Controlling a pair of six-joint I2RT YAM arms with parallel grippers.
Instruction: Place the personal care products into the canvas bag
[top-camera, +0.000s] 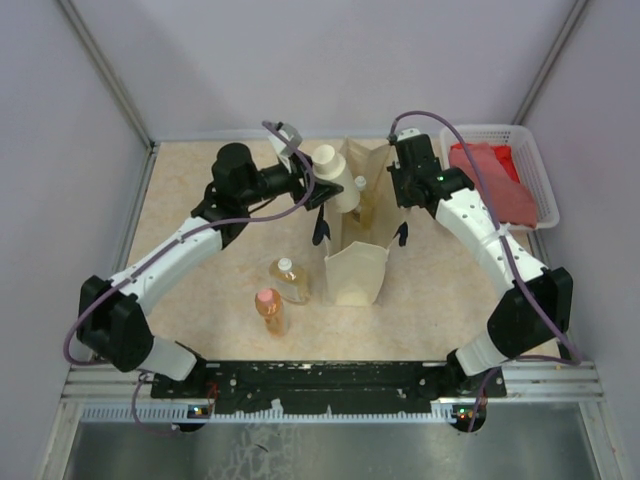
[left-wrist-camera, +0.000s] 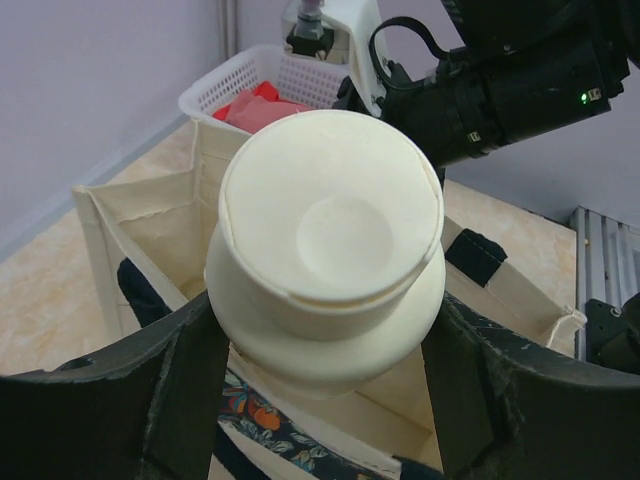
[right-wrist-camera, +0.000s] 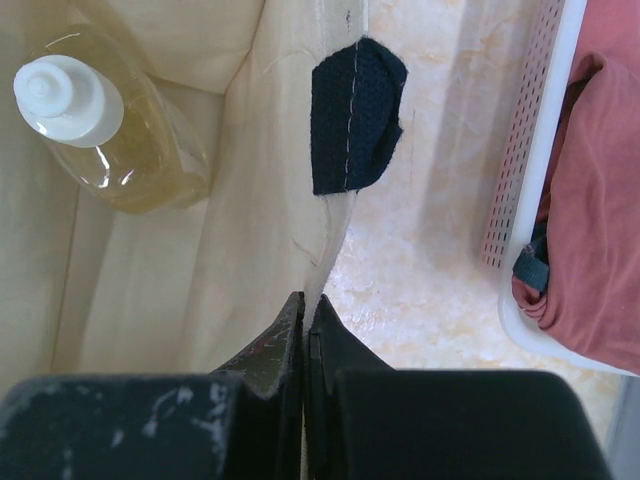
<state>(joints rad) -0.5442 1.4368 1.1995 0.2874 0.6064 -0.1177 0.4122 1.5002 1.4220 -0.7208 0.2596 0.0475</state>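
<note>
My left gripper (top-camera: 322, 187) is shut on the cream bottle (top-camera: 335, 178) and holds it over the open mouth of the canvas bag (top-camera: 357, 272); in the left wrist view the cream bottle (left-wrist-camera: 330, 250) fills the middle above the bag (left-wrist-camera: 130, 225). My right gripper (right-wrist-camera: 306, 310) is shut on the bag's right rim (right-wrist-camera: 335, 235), pinching the cloth. One amber bottle (right-wrist-camera: 95, 130) lies inside the bag. A second amber bottle (top-camera: 290, 279) and the orange bottle with pink cap (top-camera: 270, 310) stand on the table left of the bag.
A white plastic basket (top-camera: 535, 165) with red cloth (top-camera: 490, 175) stands at the back right, close to the right arm; the basket's wall also shows in the right wrist view (right-wrist-camera: 540, 120). Grey walls enclose the table on three sides.
</note>
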